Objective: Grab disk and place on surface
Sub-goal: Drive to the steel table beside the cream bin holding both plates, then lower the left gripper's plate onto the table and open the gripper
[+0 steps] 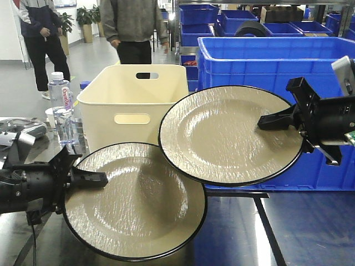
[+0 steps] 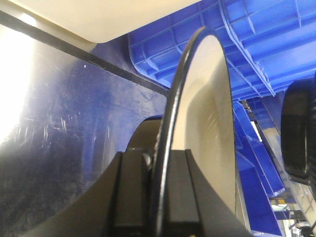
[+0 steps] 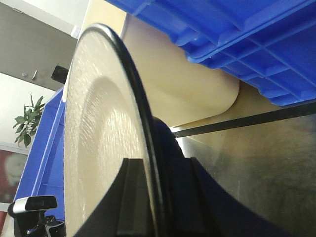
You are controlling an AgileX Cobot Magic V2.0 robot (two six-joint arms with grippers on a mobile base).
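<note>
We have two disks, both held. The left gripper point(image 1: 97, 178) is clamped on the rim of the left disk point(image 1: 136, 205), over the surface point(image 1: 302, 233); contact is unclear. The right gripper point(image 1: 268, 121) pinches the rim of the right disk point(image 1: 230, 136), which is higher, in front of the blue crate point(image 1: 249, 52), its edge overlapping the left disk in the front view. Both look stiff, glazed, probably slippery and breakable, with moderate weight levering on an edge pinch. We judge the black-edged rim the only workable hold, so set them down flat and gently.
</note>
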